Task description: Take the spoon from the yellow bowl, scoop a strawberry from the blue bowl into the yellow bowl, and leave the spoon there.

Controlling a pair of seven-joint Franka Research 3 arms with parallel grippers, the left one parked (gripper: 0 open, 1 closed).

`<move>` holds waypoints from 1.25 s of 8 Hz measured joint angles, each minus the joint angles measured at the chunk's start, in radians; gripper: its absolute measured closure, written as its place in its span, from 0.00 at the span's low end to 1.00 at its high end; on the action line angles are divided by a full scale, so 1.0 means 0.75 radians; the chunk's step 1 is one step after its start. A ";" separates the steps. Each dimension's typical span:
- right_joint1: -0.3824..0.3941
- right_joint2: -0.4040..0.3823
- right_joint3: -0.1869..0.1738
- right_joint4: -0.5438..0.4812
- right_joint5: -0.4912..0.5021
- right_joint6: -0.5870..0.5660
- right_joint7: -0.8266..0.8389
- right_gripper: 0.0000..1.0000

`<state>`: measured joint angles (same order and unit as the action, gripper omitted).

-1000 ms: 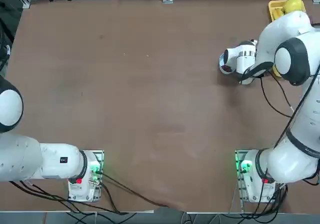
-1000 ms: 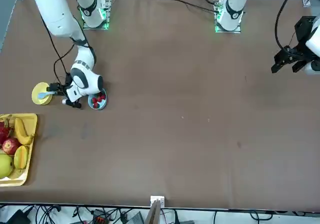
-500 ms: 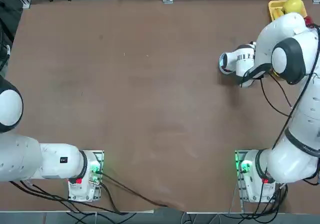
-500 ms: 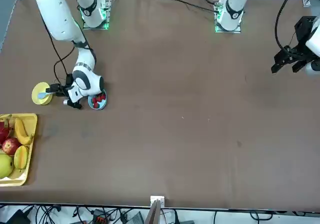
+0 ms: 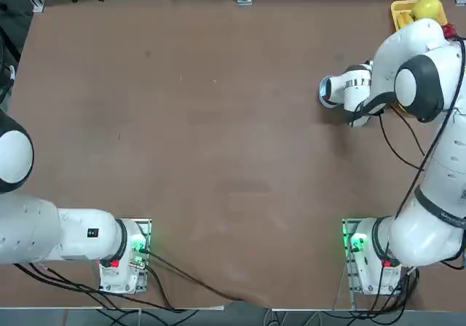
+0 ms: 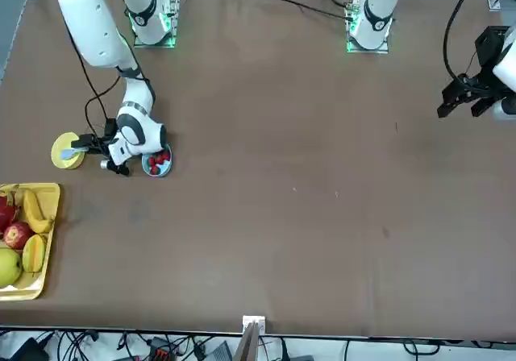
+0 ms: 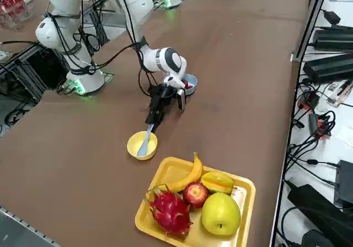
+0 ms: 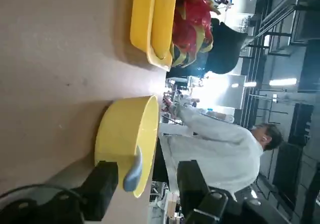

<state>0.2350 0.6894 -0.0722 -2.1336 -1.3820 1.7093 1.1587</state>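
Observation:
The yellow bowl (image 6: 66, 152) sits near the table's edge with the pale spoon (image 6: 74, 151) lying in it, handle toward the arm. My right gripper (image 6: 91, 145) is low at that handle. In the wrist view its two fingers (image 8: 102, 189) stand apart on either side of the spoon (image 8: 133, 170) handle tip, open, with gaps to both. From the side, the gripper (image 7: 154, 116) points nearly level toward the spoon (image 7: 145, 141) in the yellow bowl (image 7: 134, 146). The blue bowl (image 6: 151, 168) with small red strawberries (image 6: 160, 160) lies just behind my wrist.
A rectangular yellow fruit tray (image 7: 165, 172) with a banana, apple, dragon fruit and other fruit lies close beyond the yellow bowl. In the wrist view a person in a white coat (image 8: 215, 139) stands past the table's edge.
My right gripper has edged a little toward the yellow bowl, onto the spoon's handle. The bowls and the spoon have not moved.

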 joint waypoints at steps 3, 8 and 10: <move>0.000 0.031 -0.001 0.042 -0.001 -0.008 0.002 0.29; 0.000 0.036 -0.002 0.048 -0.001 -0.027 0.002 0.33; 0.000 0.037 -0.002 0.048 -0.001 -0.040 0.002 0.34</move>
<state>0.2350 0.7173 -0.0736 -2.0973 -1.3827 1.6793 1.1600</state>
